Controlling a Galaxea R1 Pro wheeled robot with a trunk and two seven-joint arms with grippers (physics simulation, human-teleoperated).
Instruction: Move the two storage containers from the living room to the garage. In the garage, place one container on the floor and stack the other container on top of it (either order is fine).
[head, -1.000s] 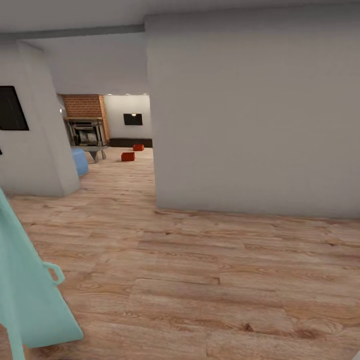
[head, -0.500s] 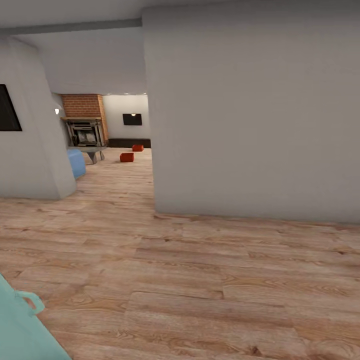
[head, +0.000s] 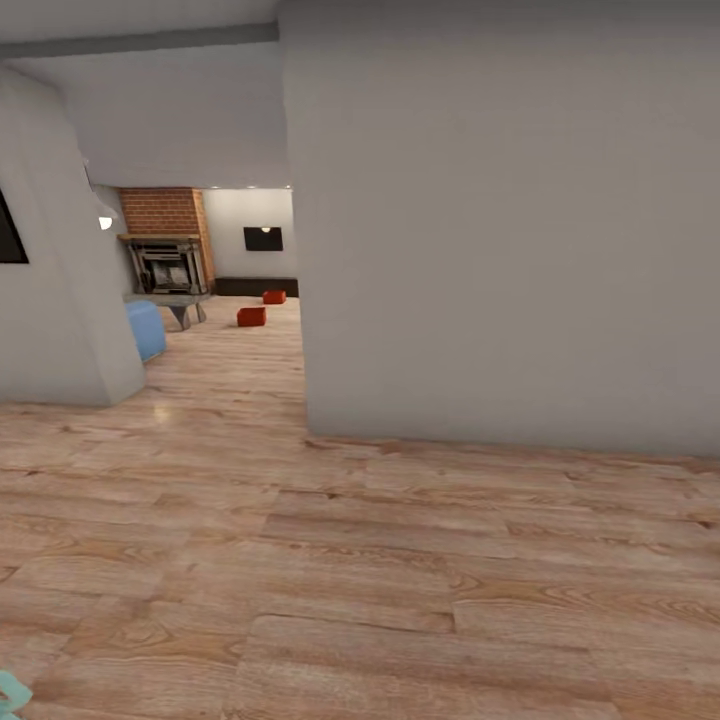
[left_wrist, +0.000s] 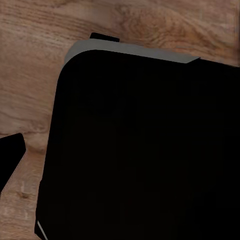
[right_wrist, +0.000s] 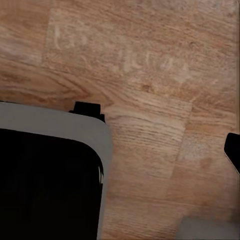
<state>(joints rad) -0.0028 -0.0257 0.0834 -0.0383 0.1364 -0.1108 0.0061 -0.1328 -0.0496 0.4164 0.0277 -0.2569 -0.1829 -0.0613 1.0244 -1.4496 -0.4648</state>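
- The 2 storage containers, near (head: 251, 316) and far (head: 274, 297), lie on the living room floor, apart, beyond the doorway; neither is collected, so the whole task remains.
- Wood plank floor (head: 380, 560); brick fireplace (head: 165, 240); white wall (head: 500, 230).
- Gripper states: cannot tell.

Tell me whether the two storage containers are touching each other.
Apart. The head view shows the nearer container and the farther container far off on the wood floor, with bare planks between them.
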